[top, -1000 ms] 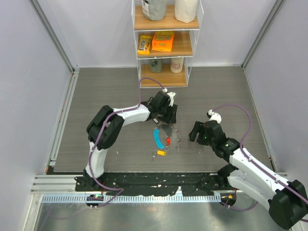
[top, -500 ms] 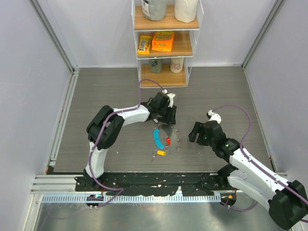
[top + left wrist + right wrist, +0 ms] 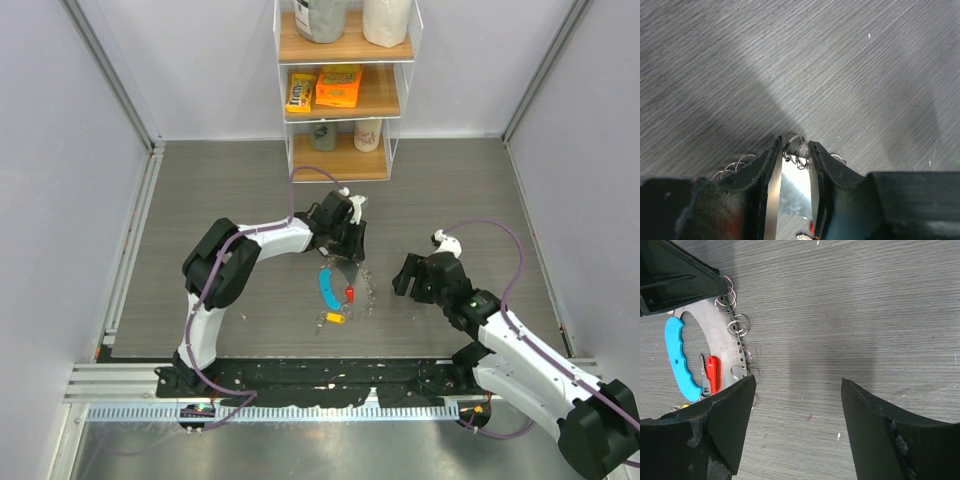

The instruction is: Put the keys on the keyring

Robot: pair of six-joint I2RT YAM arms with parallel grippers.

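The keyring (image 3: 367, 288) is a flat silvery loop edged with small wire rings, lying on the grey floor with a blue crescent tag (image 3: 325, 288) on its left side. A red key (image 3: 349, 292) lies inside the loop and a yellow key (image 3: 335, 318) just below it. My left gripper (image 3: 349, 261) is closing on the loop's far edge, still part open; the left wrist view shows the fingers (image 3: 771, 167) on either side of the metal strip (image 3: 792, 185). My right gripper (image 3: 404, 277) is open and empty, to the right of the loop. The right wrist view shows the loop (image 3: 722, 335), the tag (image 3: 677, 357) and the red key (image 3: 713, 372).
A white shelf unit (image 3: 345, 120) with snack boxes, cups and bags stands at the back centre. Grey walls close in both sides. A black rail (image 3: 330, 380) runs along the near edge by the arm bases.
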